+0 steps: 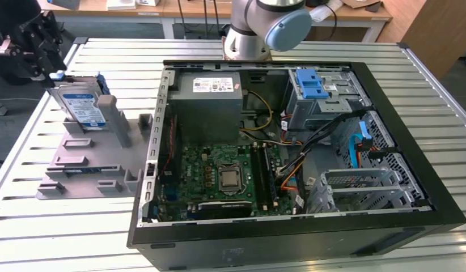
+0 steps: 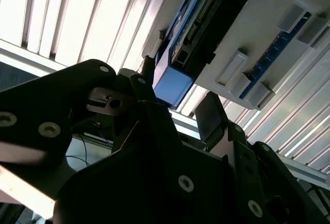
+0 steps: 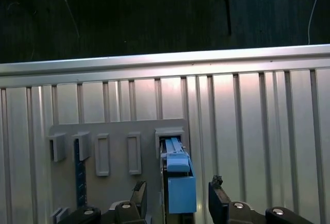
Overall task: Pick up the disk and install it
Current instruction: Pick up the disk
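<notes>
Two fingers (image 3: 218,195) of the gripper (image 1: 50,67) stand apart in the first wrist view, one on each side of the disk (image 3: 179,175), and neither clearly touches it. In the exterior view the disk stands on edge in a slot of the grey holder (image 1: 81,164) on the slatted table (image 1: 36,226), at that view's left beside the open computer case (image 1: 286,235). The case's drive bay (image 1: 323,93) lies well apart from the disk.
</notes>
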